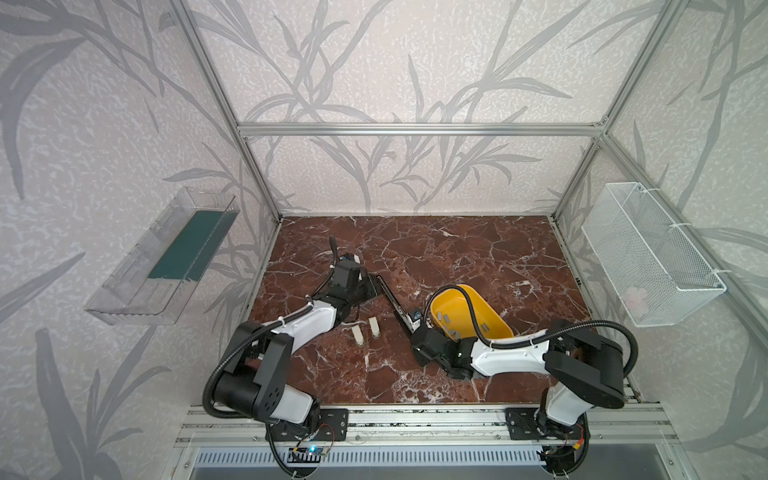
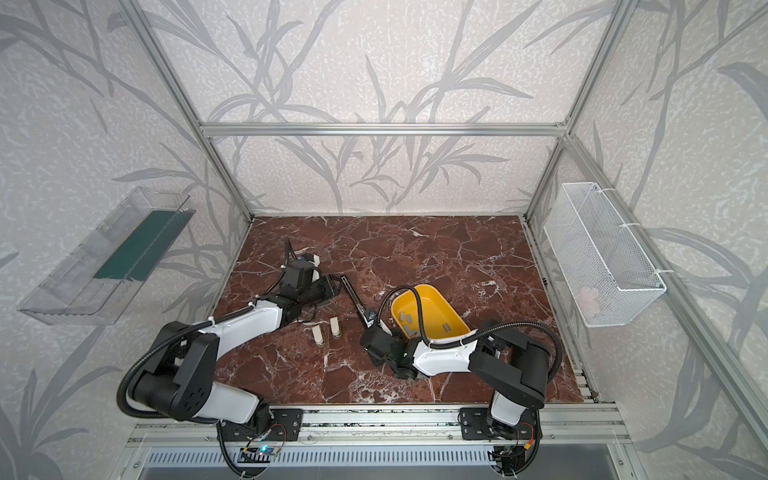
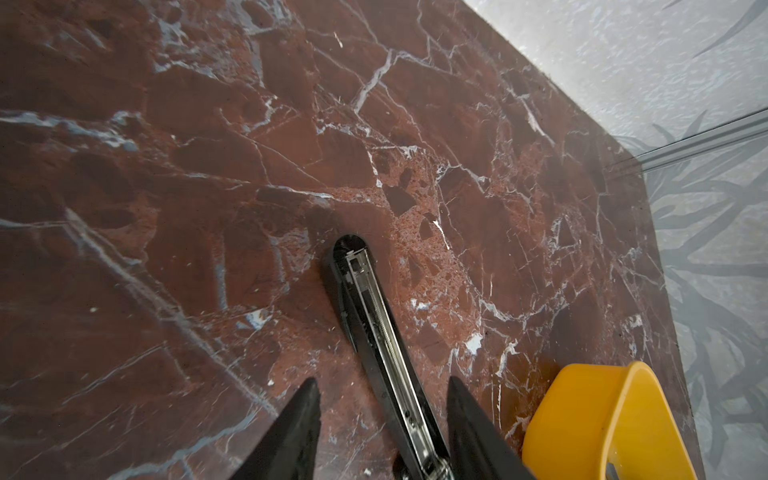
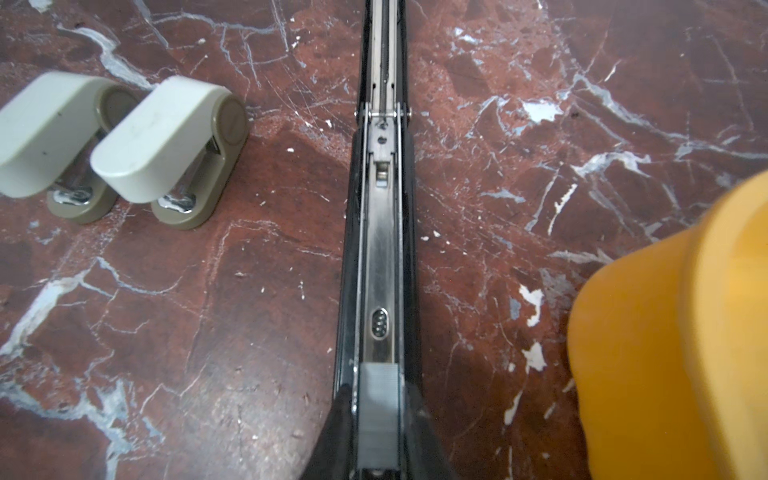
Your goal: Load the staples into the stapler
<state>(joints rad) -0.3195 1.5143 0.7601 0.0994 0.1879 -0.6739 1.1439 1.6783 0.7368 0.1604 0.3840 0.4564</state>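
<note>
The long black stapler (image 1: 392, 301) (image 2: 355, 297) lies folded open flat on the marble, its metal channel facing up (image 3: 374, 316) (image 4: 380, 249). A grey strip of staples (image 4: 378, 399) sits in the channel at the near end. My right gripper (image 1: 413, 326) (image 2: 368, 322) (image 4: 379, 395) is shut on the stapler there, one finger against each side. My left gripper (image 1: 372, 286) (image 2: 336, 286) (image 3: 383, 379) is open at the far half, its fingers standing apart in the air just left of the stapler. Several loose staple strips (image 1: 451, 328) (image 2: 405, 318) lie in the yellow bowl.
The yellow bowl (image 1: 490, 316) (image 2: 440, 307) (image 3: 582, 415) (image 4: 665, 332) stands just right of the stapler. Two cream blocks (image 1: 357, 336) (image 1: 375, 327) (image 4: 162, 137) stand left of it. A wire basket (image 1: 652, 257) and a clear tray (image 1: 162, 257) hang on the side walls.
</note>
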